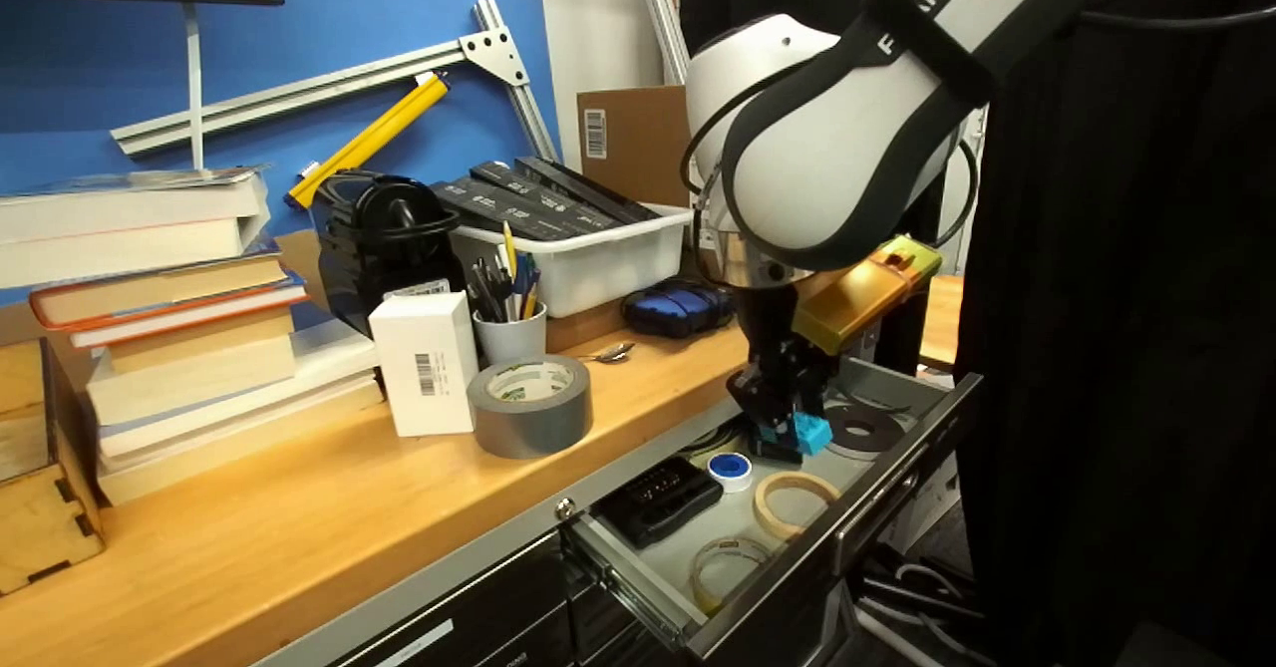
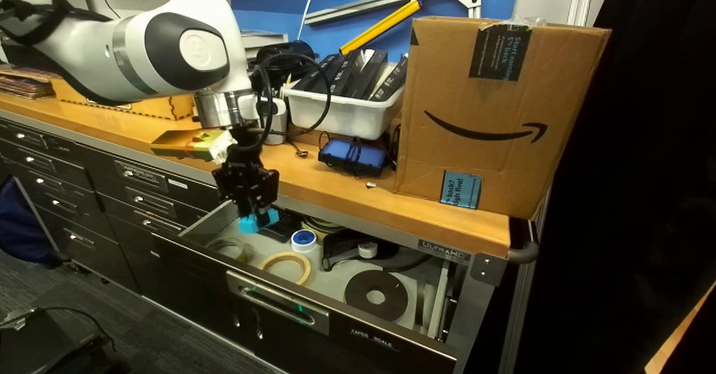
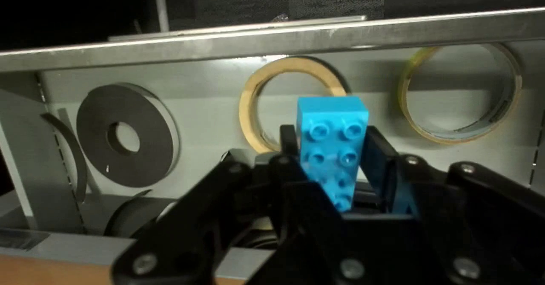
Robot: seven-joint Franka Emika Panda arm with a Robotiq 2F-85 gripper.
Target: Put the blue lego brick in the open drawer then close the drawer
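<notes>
The light-blue lego brick [image 1: 814, 434] is between the fingers of my gripper [image 1: 783, 440]. It also shows in an exterior view [image 2: 254, 223] and in the wrist view [image 3: 333, 106], studs facing the camera. My gripper [image 2: 259, 213] is opening around the brick, with a finger on either side; the brick's lower end in the wrist view is partly hidden by a finger. The open drawer [image 2: 193, 270] has a dark front and pale grey inside, and its front rim [image 3: 191, 50] crosses the wrist view. The gripper is letting go of the brick over the drawer, apart from its floor.
The drawer holds a tan tape ring [image 2: 305, 265], a dark roll [image 2: 358, 296], a clear tape ring [image 1: 698, 577], a blue-and-white roll [image 1: 731, 472] and a black device [image 1: 648, 507]. A grey tape roll [image 1: 533, 423] and cardboard box [image 2: 492, 105] stand on the worktop.
</notes>
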